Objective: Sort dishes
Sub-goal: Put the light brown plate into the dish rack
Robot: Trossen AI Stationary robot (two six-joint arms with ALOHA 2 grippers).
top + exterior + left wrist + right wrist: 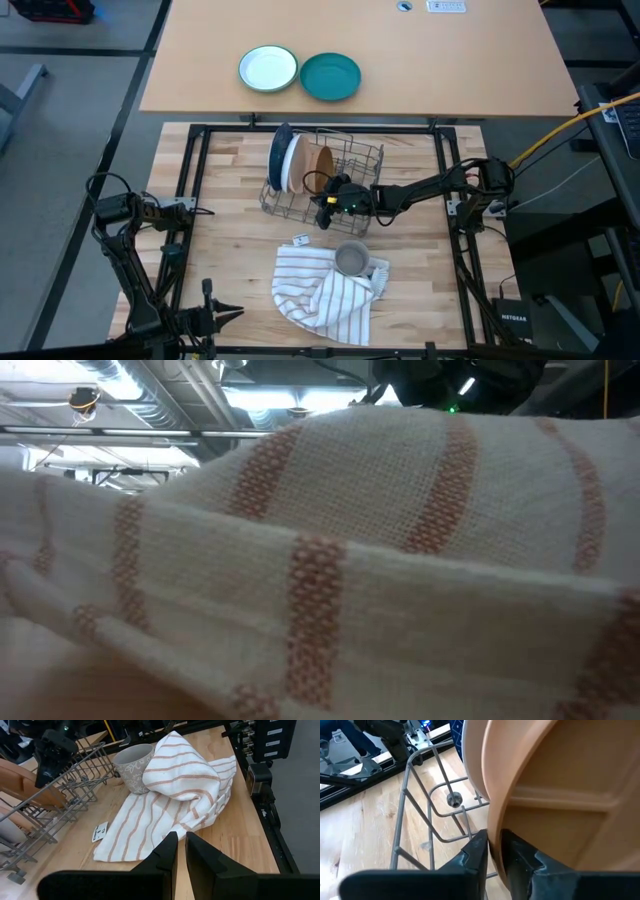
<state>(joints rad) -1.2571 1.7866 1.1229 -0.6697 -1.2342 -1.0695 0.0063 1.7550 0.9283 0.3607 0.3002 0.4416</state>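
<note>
A grey wire dish rack [345, 170] stands mid-table. Four plates stand on edge in it: the blue one [279, 155], the white one [294, 165], the light tan one and the tan-brown one [322, 165]. My right gripper [330, 205] is at the rack's near side, shut on the tan-brown plate [560, 785]. My left gripper [181, 851] is shut and empty, held back at the table's left edge [150, 212]. My right gripper pinches the tan-brown plate's rim [495, 832] between its two fingers, one finger on each face. The fingers come slanting from the table's right and near side. The plate stands on edge inside the rack; whether its lower rim rests on the wires is hidden.
A striped towel [325, 290] lies bunched near the front, with a grey mug [352, 258] on it; the towel fills the low view [320, 560]. A small white tag [300, 240] lies beside it. A white green-rimmed bowl [268, 68] and a teal plate [330, 76] sit on the far table.
</note>
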